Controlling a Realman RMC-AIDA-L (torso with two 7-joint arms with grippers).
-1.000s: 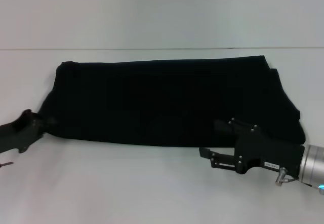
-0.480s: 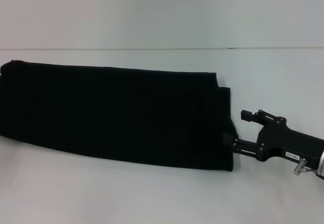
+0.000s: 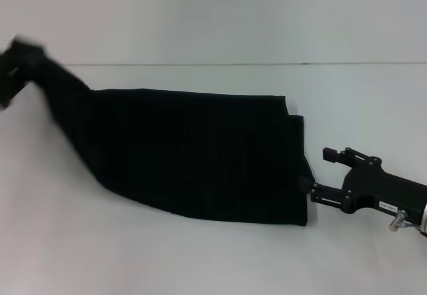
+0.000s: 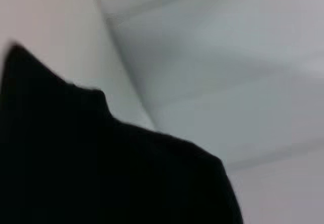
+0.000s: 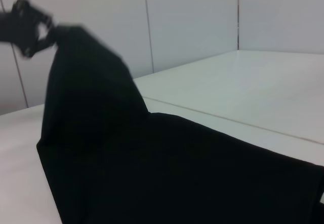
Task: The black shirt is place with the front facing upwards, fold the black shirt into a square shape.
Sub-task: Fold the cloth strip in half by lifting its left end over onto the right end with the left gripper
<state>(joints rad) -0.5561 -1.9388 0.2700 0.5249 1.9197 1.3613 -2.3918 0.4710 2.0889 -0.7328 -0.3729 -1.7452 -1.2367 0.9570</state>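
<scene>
The black shirt (image 3: 193,155) lies as a long folded band across the white table (image 3: 200,261), its left end hoisted clear of the surface and its right end flat. My left end effector (image 3: 15,58) is up at the far left, clamped on that raised end; it looks blurred, so I am judging the grip from the cloth hanging off it. My right end effector (image 3: 313,193) sits low at the shirt's right near corner, open, not pinching the hem. My worry: if the left carries across too fast, the right corner could drag and skew the fold.
</scene>
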